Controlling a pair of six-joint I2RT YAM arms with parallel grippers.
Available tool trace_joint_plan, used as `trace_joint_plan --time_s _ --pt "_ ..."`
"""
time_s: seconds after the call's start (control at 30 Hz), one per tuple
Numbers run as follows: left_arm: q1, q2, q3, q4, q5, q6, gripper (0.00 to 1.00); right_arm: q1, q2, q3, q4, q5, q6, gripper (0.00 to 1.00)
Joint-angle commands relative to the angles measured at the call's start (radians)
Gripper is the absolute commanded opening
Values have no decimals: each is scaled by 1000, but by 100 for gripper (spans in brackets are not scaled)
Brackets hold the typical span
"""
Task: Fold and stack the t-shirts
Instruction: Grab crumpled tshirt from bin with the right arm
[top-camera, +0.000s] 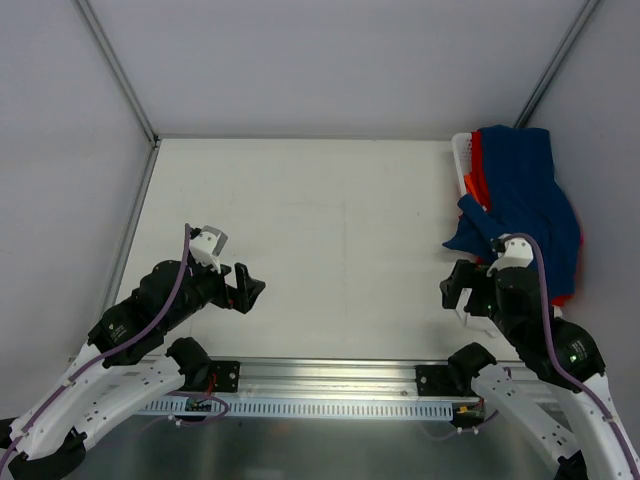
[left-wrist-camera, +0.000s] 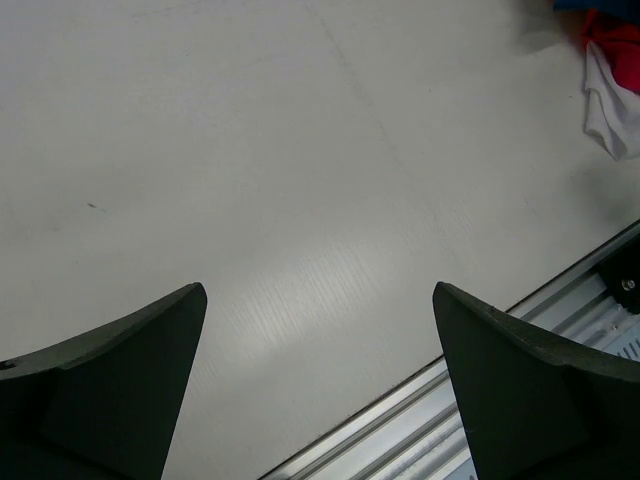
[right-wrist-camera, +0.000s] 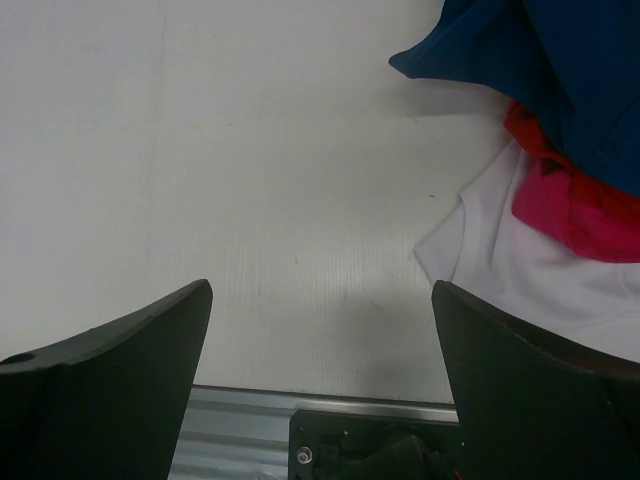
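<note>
A heap of t-shirts hangs over the white basket (top-camera: 462, 152) at the table's right edge. The navy blue t-shirt (top-camera: 522, 195) lies on top, with red cloth (top-camera: 476, 170) showing under it. In the right wrist view the navy shirt (right-wrist-camera: 540, 70) lies over a red one (right-wrist-camera: 530, 135), a pink one (right-wrist-camera: 580, 215) and a white one (right-wrist-camera: 510, 260). My right gripper (top-camera: 452, 285) is open and empty just left of the heap. My left gripper (top-camera: 247, 290) is open and empty over bare table at the near left. The left wrist view shows the heap's corner (left-wrist-camera: 612, 90) far off.
An aluminium rail (top-camera: 330, 375) runs along the table's near edge between the two arm bases. Grey walls with metal frame posts (top-camera: 115, 65) enclose the white table (top-camera: 320, 220) at the back and sides.
</note>
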Motion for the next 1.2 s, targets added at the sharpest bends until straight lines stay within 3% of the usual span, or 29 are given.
trace_joint_plan --time_s 0.0,0.1,0.27,0.37,0.4,0.5,0.53,0.63,0.73,0.87,1.17 --pt "-2 1 20 9 -14 5 99 3 -24 23 -5 100 5 97" --pt "-3 6 20 9 -8 5 99 1 -18 62 -9 138 59 97" --pt "-3 25 22 9 14 7 99 3 109 77 144 218 117 97" --pt "-3 21 20 11 20 7 99 -13 268 51 237 489 83 97" --pt "-3 16 20 9 21 7 99 -31 322 62 263 513 74 97" --pt "-2 4 20 9 20 7 99 -228 614 117 273 384 76 97" --pt "-3 2 20 9 18 7 99 -229 658 122 285 319 68 97" --pt "-5 -1 18 9 17 7 99 -429 704 52 404 48 59 97" --pt "-3 1 18 9 14 8 99 -587 669 -48 523 -75 74 97" --pt "-3 6 18 9 4 8 99 -603 664 -70 538 95 16 97" --pt "-3 21 18 9 1 8 99 -678 724 -64 546 161 -16 97"
